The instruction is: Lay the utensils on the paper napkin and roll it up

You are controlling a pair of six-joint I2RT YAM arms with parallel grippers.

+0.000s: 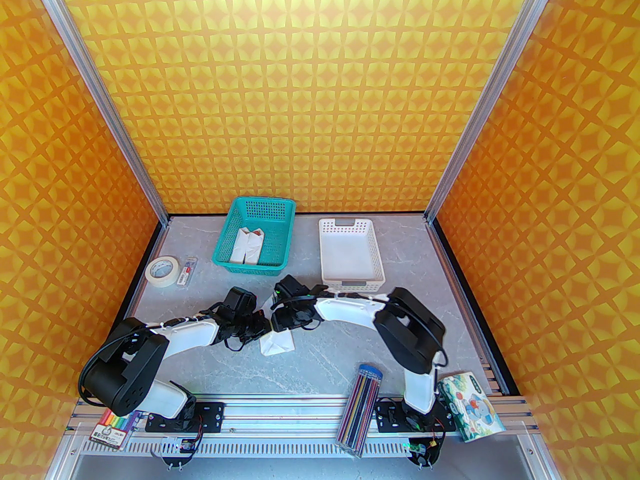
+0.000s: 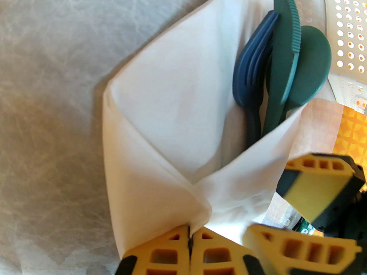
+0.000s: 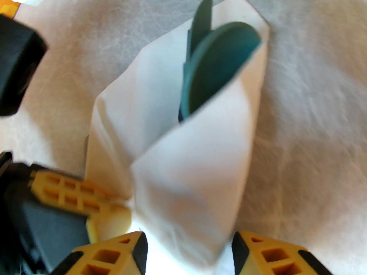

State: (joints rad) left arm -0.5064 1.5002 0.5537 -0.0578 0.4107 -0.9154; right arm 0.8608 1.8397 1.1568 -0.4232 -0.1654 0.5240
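Note:
The paper napkin (image 2: pixel 172 102) lies folded into a cone around the utensils, and from above it is a small white wedge (image 1: pixel 276 344) on the grey table. A fork (image 2: pixel 252 64), a knife (image 2: pixel 282 53) and a spoon (image 2: pixel 311 67) stick out of its open end. My left gripper (image 2: pixel 189 239) is shut on the napkin's gathered lower fold. My right gripper (image 3: pixel 189 253) stands open astride the cone's narrow end, its fingers (image 3: pixel 266 256) close beside the paper. Both grippers meet over the napkin at mid-table (image 1: pixel 267 320).
A teal basket (image 1: pixel 235 218) with white napkin bundles stands at the back. A white basket (image 1: pixel 372 253) sits to its right. A tape roll (image 1: pixel 162 270) lies at the left. A pencil case (image 1: pixel 362 408), a tissue pack (image 1: pixel 467 408) and a marker pack (image 1: pixel 112 428) lie along the near edge.

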